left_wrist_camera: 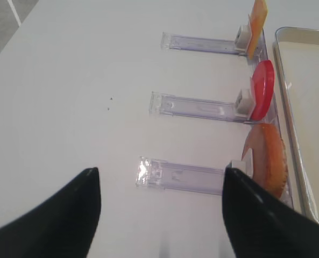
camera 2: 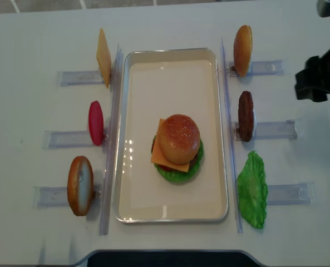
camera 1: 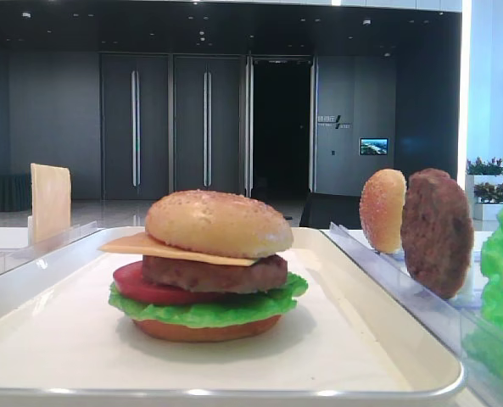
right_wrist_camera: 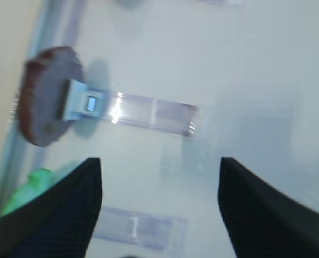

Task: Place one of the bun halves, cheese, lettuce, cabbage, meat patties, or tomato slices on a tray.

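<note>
The white tray (camera 2: 137,111) holds a stacked burger: a sesame bun half (camera 1: 217,222) on top, then cheese (camera 1: 145,246), a meat patty (camera 1: 221,274), a tomato slice (camera 1: 136,287) and lettuce (camera 1: 200,312). Right of the tray stand another bun half (camera 2: 242,42), a patty (camera 2: 245,115) and lettuce (camera 2: 252,189). On the left are cheese (camera 2: 103,57) and a tomato slice (camera 2: 95,122). My right gripper (right_wrist_camera: 160,161) hangs open and empty over the table, right of the patty (right_wrist_camera: 49,97). My left gripper (left_wrist_camera: 160,172) is open and empty, left of the racks.
A smooth orange-brown bottom bun (camera 2: 80,185) stands at the tray's lower left. Clear plastic racks (left_wrist_camera: 197,105) hold the upright pieces on both sides, and long clear rails (camera 2: 112,139) run along the tray. My right arm (camera 2: 320,75) is at the table's right edge.
</note>
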Controlling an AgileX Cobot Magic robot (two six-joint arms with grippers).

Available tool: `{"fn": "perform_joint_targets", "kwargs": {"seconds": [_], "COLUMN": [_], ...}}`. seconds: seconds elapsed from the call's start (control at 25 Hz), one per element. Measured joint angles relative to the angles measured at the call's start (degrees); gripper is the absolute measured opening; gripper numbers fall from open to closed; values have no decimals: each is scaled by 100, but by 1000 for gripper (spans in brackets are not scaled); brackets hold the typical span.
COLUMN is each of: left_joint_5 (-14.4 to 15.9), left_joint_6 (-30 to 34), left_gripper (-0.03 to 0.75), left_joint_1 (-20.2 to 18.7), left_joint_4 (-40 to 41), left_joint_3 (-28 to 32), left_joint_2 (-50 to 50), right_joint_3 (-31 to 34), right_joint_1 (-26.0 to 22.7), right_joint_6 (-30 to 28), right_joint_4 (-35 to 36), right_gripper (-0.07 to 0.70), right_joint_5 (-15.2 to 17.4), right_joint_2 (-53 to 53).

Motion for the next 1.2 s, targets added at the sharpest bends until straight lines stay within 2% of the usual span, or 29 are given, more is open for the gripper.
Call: {"fn": "perform_joint_targets", "kwargs": {"seconds": [0.12, 0.24, 0.52, 0.76, 0.96, 1.2], "left_joint_5": [0, 0, 0, 0, 0, 0], "left_joint_6": [0, 0, 0, 0, 0, 0], "left_gripper": [535, 535, 535, 535, 535, 535], "left_joint_1": [0, 0, 0, 0, 0, 0], "left_joint_4": [0, 0, 0, 0, 0, 0], "left_joint_3": [0, 0, 0, 0, 0, 0], "left_joint_2": [0, 0, 0, 0, 0, 0], "right_joint_3": [0, 0, 16, 785, 1832, 2730], "right_joint_1": [-528, -863, -953, -783, -750, -750], "right_joint_6": [296, 476, 545, 685, 695, 754], "right_joint_4": [-566, -902, -982, -989, -981, -981], "right_gripper": [472, 472, 472, 472, 472, 472], "right_joint_5": [509, 836, 1308, 1337, 1206, 1011], "right_joint_2": [-110, -146, -167, -965, -2192, -3969]}}
